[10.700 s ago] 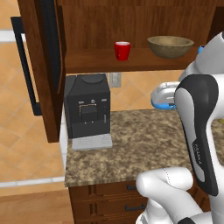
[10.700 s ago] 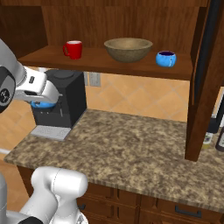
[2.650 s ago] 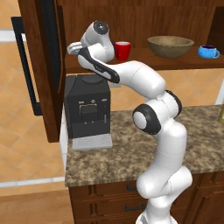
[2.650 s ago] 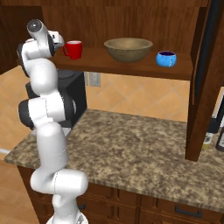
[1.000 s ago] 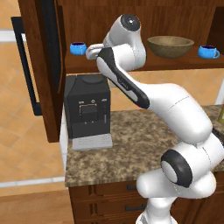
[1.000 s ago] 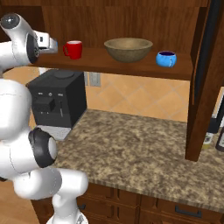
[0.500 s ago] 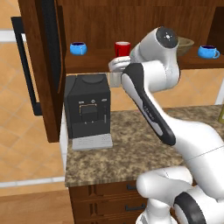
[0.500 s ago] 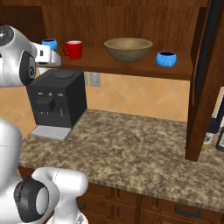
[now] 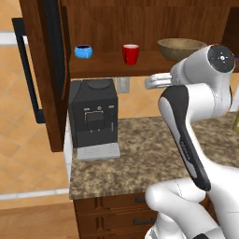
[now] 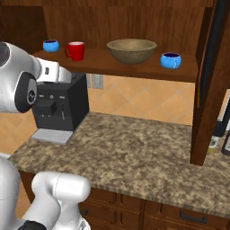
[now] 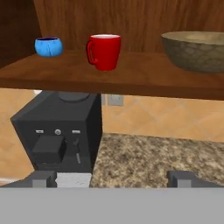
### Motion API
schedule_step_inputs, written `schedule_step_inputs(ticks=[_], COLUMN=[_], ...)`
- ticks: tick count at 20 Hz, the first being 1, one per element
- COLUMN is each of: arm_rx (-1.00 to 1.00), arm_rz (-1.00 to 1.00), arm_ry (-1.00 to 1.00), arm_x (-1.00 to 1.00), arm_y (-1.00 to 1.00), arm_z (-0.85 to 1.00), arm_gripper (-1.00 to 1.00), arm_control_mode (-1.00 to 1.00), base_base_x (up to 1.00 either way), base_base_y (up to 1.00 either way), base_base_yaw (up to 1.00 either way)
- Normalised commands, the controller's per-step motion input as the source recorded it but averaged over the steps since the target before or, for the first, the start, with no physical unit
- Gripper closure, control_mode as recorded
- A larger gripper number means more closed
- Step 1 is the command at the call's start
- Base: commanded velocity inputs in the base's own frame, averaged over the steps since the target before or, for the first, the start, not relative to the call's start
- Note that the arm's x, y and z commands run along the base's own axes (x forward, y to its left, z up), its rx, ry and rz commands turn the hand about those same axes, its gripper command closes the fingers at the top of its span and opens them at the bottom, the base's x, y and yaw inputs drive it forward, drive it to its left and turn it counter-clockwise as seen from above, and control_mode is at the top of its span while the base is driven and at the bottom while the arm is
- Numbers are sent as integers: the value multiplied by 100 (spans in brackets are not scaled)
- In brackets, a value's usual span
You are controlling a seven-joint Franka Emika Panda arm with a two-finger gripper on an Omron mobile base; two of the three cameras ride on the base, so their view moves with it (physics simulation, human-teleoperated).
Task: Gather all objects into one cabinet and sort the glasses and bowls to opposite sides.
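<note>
The fingers [image 11: 45,178] stood wide apart at the bottom of the hand view, with nothing between them, and they pointed toward the cabinet shelf [image 11: 131,78] from below its level. In the left base view the gripper [image 9: 154,82] hung in the air just under the front edge of the shelf, between the red cup [image 9: 130,54] and the wooden bowl [image 9: 181,48], and touched neither. Straight ahead of the hand, the red cup stood upright on the shelf with its handle turned to the left of the hand view. To its left, near the side wall of the cabinet [image 9: 44,70], sat one blue mug [image 11: 48,46]. The wooden bowl rested on the shelf to the right of the cup, well apart from it. In the right base view a second blue mug [image 10: 170,60] stood beyond the bowl, at the right end of the shelf. Under the shelf the black coffee machine [image 10: 60,105] stood on the speckled bench [image 10: 134,148]. The cabinet door [image 9: 28,74] was open, its long black handle facing out.
</note>
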Motion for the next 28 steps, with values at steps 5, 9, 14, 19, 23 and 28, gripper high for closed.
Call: schedule_step_inputs(ticks=[5,9,14,19,23,28], arm_rx=[0,0,0,-4,-3,-3], arm_rz=[-5,0,0,0,0,0], arm_ry=[0,0,0,0,0,0], arm_x=[-5,0,-36,-31,0,0], arm_y=[-60,-41,-27,-43,-49,-44], arm_z=[9,26,24,12,17,27], arm_gripper=[-100,-100,-100,-100,-100,-100], arm_control_mode=[-100,-100,-100,-100,-100,-100], base_base_x=[0,0,0,0,0,0], base_base_y=[0,0,0,0,0,0], base_base_yaw=[0,0,0,0,0,0])
